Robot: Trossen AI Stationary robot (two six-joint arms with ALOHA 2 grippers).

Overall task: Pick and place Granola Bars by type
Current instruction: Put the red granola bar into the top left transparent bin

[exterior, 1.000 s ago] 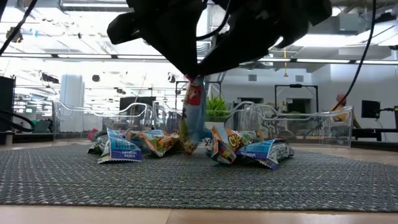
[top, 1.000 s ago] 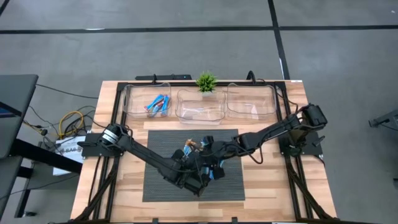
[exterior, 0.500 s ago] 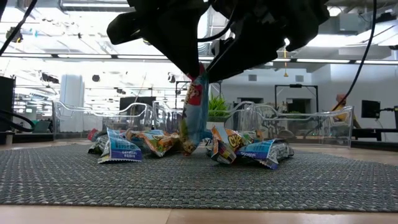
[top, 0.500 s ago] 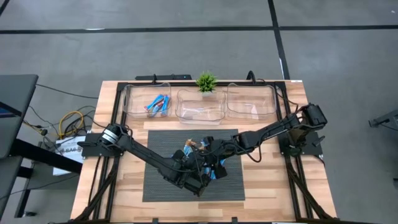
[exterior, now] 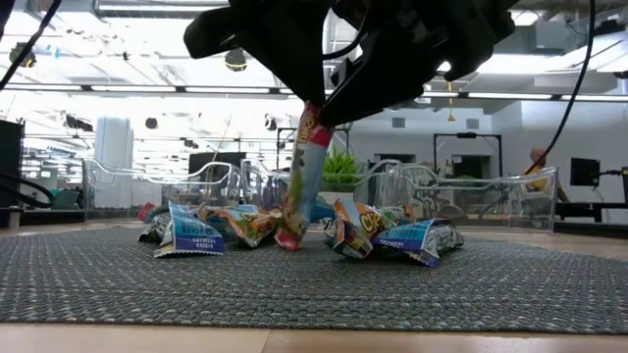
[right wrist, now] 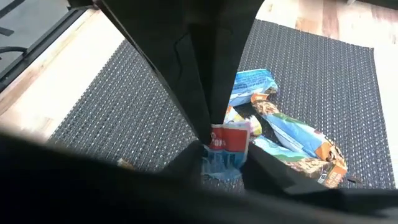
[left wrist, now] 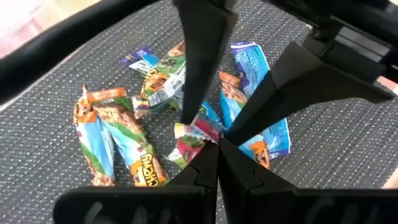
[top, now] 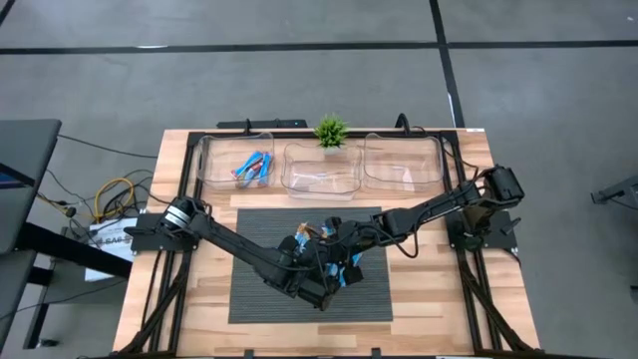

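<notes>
handover | left gripper [left wrist: 211, 146] pinching multicoloured granola bar [exterior: 302, 176] | right gripper [right wrist: 217, 155] closing on it | release only once right is holding firmly

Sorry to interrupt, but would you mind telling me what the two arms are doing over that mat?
Both arms meet over the pile of granola bars on the grey mat. The left gripper is shut on one red-topped bar, holding it upright above the pile, and the right gripper is at the same bar, seemingly for a handover. A few blue bars already lie in the left clear bin.
</notes>
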